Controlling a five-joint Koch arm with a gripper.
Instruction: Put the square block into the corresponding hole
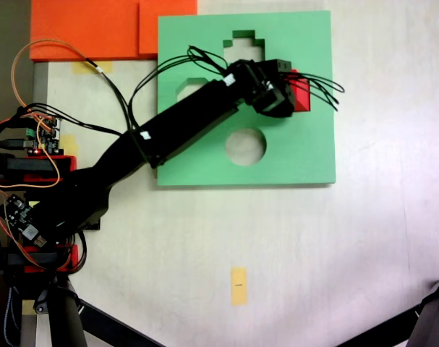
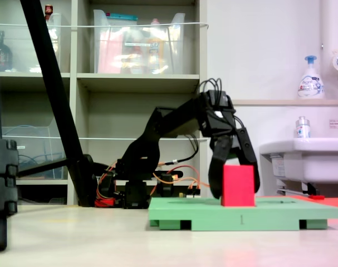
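- My gripper (image 2: 234, 189) hangs over the green foam board (image 1: 306, 155); in the low side fixed view my two jaws stand spread, one on each side of the square block (image 2: 238, 185).
- Whether my jaws actually press the block's faces I cannot tell from either fixed view.
- Side view: the block stands upright with its base at the board's top surface, towards the board's middle.
- Top-down fixed view: the block (image 1: 300, 94) shows as a red patch at the board's right half, mostly hidden under my wrist. The square hole cannot be made out there.
- The top-down view shows what the side view does not: a round cut-out (image 1: 245, 147) below my wrist, a stepped cut-out (image 1: 242, 45) near the board's top edge, and a further cut-out (image 1: 192, 85) partly covered by my arm.
- Below the board on the pale table (image 1: 349, 253) lies a small yellow tag (image 1: 239, 285), well apart from the board.
- Orange foam sheets (image 1: 96, 29) lie touching the board's upper left corner.
- Side view, behind the board: shelving (image 2: 141, 83) with clear bins, and to the right a white sink (image 2: 308, 158) with a soap bottle (image 2: 310, 78) above it.
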